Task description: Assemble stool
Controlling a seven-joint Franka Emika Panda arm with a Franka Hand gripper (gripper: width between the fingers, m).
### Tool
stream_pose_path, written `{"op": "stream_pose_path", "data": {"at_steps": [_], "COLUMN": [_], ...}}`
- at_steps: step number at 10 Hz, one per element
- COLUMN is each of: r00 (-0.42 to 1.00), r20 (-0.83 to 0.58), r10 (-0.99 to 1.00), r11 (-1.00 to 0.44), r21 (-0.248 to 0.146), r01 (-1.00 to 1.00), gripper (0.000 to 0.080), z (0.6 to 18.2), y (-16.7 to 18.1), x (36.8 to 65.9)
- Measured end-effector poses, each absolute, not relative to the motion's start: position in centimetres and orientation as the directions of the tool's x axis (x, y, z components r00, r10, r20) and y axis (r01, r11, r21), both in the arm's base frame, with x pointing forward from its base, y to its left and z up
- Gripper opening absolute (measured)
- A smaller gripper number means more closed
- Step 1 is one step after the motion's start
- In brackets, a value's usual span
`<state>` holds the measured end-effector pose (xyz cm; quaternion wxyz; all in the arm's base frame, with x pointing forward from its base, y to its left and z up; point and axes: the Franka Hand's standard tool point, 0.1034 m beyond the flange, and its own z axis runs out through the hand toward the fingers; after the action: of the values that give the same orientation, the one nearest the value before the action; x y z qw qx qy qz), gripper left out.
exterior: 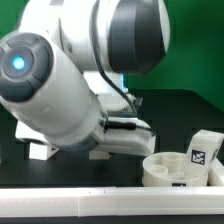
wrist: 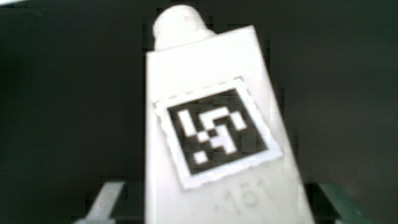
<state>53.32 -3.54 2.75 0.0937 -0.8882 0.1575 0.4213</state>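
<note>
Tagged leg [wrist: 214,110] sits between the fingers of the gripper [wrist: 222,200].
The fingers most likely clamp it. In the exterior view the arm [exterior: 70,90] hides the gripper; the seat [exterior: 175,168] lies at four o'clock, its lower rim hidden behind the white rail.

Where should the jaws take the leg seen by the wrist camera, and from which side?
Grip the leg across its two long flat flanks, at the end away from its peg, coming from the face with the tag. The flanks are straight and parallel, and that probably leaves the peg free for the seat. The gripper straddles that end.
</note>
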Motion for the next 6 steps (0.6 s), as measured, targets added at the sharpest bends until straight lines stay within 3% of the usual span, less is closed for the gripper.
{"op": "stream_pose_path", "data": {"at_steps": [3,4,6], "r00": [0.611,0.622,0.660], "r20": [-0.764,-0.752,-0.714], "r10": [-0.206,-0.219,-0.233], "r11": [-0.945,-0.943,-0.942], "r21": [-0.006,0.000,-0.003], "r01": [-0.326,-0.332,-0.337], "gripper": [0.0330,0.0330,0.0330], "z": [8.1,8.7,8.0], "y": [-3.6,-3.4,-3.6], "x": [56.4,56.9,57.7]}}
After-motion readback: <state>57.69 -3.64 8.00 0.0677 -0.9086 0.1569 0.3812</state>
